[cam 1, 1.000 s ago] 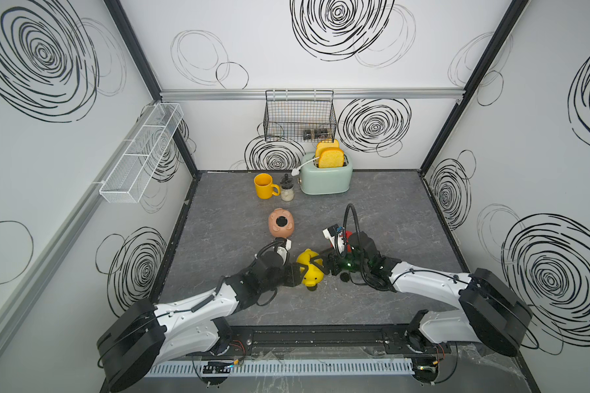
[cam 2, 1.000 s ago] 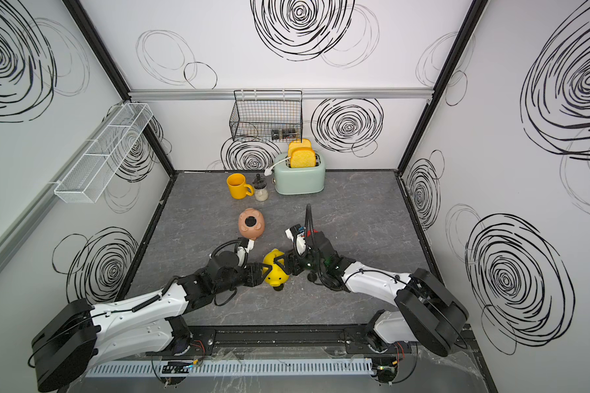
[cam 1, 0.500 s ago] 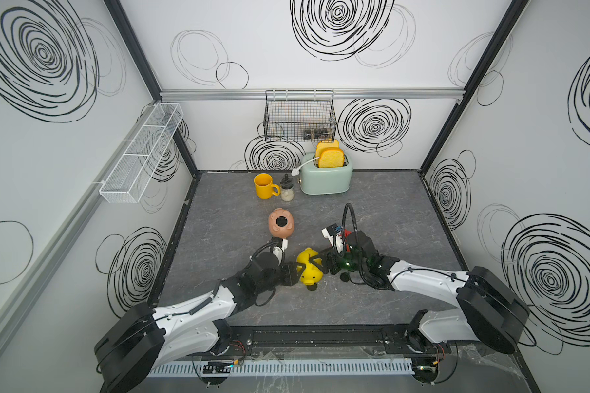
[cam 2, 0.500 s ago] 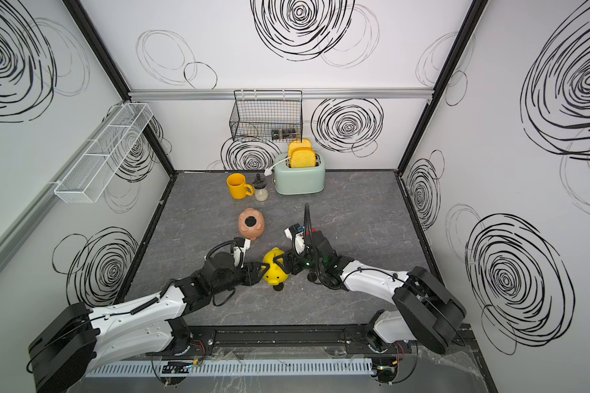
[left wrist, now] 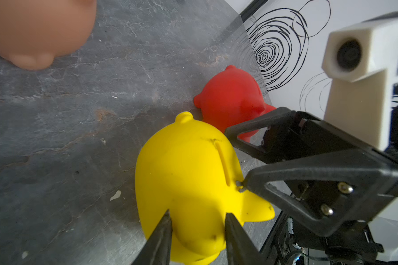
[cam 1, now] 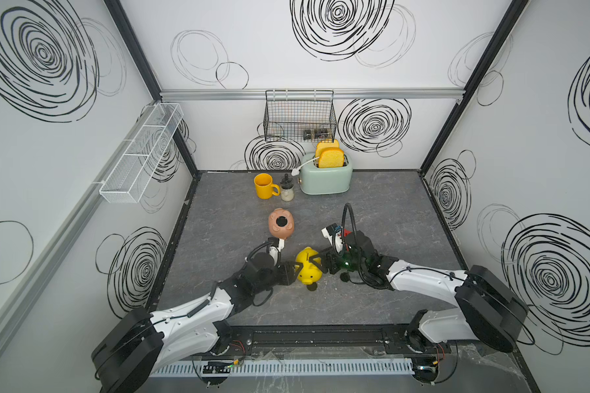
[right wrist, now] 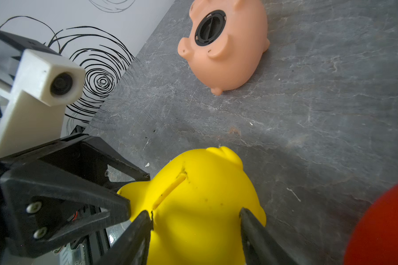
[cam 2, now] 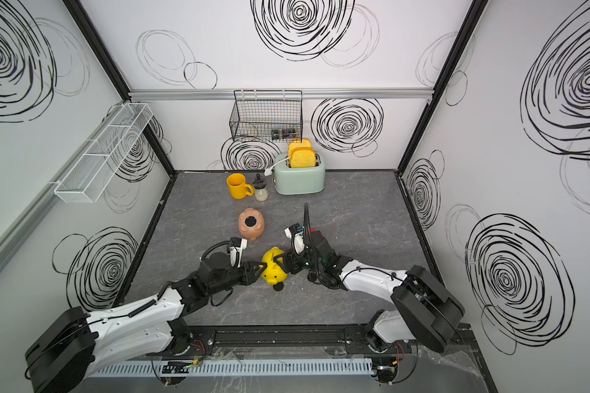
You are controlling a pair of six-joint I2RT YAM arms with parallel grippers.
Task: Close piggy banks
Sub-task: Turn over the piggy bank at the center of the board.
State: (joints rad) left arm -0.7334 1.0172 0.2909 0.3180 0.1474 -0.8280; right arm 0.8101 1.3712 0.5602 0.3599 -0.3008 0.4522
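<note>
Yellow pig [cam 1: 307,268] is near the front middle of the worktop [cam 1: 388,204], coin slot up, between both arms. We see the left claw [left wrist: 196,229] pinched tight on 1 end of it. The right claw [right wrist: 194,218] grips the other end with wider jaws. Pink pig [cam 1: 280,223] lies belly up further back, with a black plug [right wrist: 210,27] seated in its hole. Red pig [left wrist: 230,98] lies just beside the yellow pig, mostly hidden under the right arm [cam 1: 422,282] in both top views. 1 loose plug [cam 1: 312,287] lies right by the yellow pig.
</note>
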